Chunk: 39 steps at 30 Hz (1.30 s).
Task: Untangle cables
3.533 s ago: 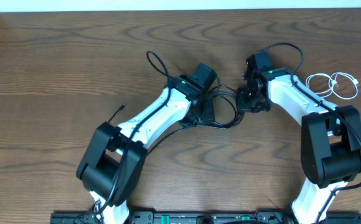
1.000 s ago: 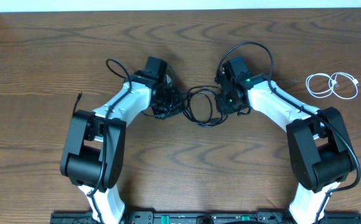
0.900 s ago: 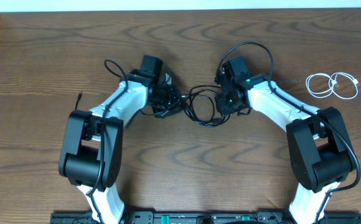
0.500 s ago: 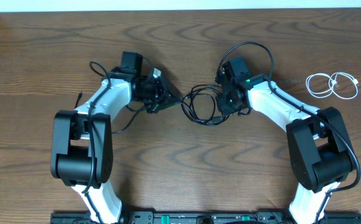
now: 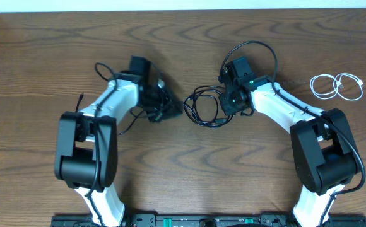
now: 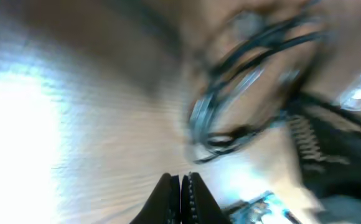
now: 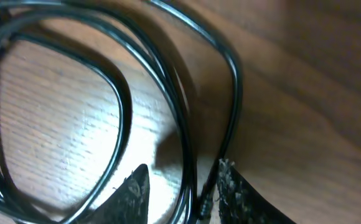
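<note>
Black cords (image 5: 203,107): a looped heap on the wooden table (image 5: 246,183), lying between the two grippers. I judge it is set there to be pulled from both sides.
White cord (image 5: 338,85): coiled alone at far right, well apart. It looks already freed.
Right gripper (image 7: 180,182): jaws apart, straddling two black strands and not pinching them.
Left gripper (image 6: 182,184): clenched, with nothing visible between its tips, just beside the heap.
Hard to see: the left wrist view is smeared, and no plug ends can be made out.

Robot arms: two, left arm (image 5: 110,101) and right arm (image 5: 284,106). Grippers: two, left gripper (image 5: 170,108) and right gripper (image 5: 227,104). White cable (image 5: 337,86): one, coiled in two loops. Black cables (image 5: 203,108): one tangled bundle of several loops; exact cord count not discernible. Table (image 5: 44,50): one.
</note>
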Available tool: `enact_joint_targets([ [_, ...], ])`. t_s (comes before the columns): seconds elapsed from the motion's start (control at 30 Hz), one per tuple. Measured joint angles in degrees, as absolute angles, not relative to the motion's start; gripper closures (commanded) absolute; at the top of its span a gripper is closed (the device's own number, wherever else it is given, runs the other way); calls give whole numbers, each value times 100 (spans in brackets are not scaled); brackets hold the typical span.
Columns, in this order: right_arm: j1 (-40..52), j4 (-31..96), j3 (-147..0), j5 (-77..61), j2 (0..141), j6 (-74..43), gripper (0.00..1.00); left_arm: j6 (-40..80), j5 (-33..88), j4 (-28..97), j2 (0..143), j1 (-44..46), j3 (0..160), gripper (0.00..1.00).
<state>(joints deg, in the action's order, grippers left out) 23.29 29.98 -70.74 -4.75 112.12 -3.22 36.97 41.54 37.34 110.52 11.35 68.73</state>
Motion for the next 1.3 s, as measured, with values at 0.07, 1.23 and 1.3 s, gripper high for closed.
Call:
enact_joint_targets([
  [0.07, 2316, 2989, -7076, -552, 11212, -322, 72, 3695, 3730, 4042, 11052, 1365, 6873, 92],
  [1.23, 2379, 3094, -7120, -1017, 11212, -209, 57, 4348, 2663, 2665, 11054, 2305, 6873, 91],
  [1.3, 2379, 3055, -7120, -1142, 11212, -156, 56, 4348, 2663, 2821, 11054, 2290, 6873, 91],
])
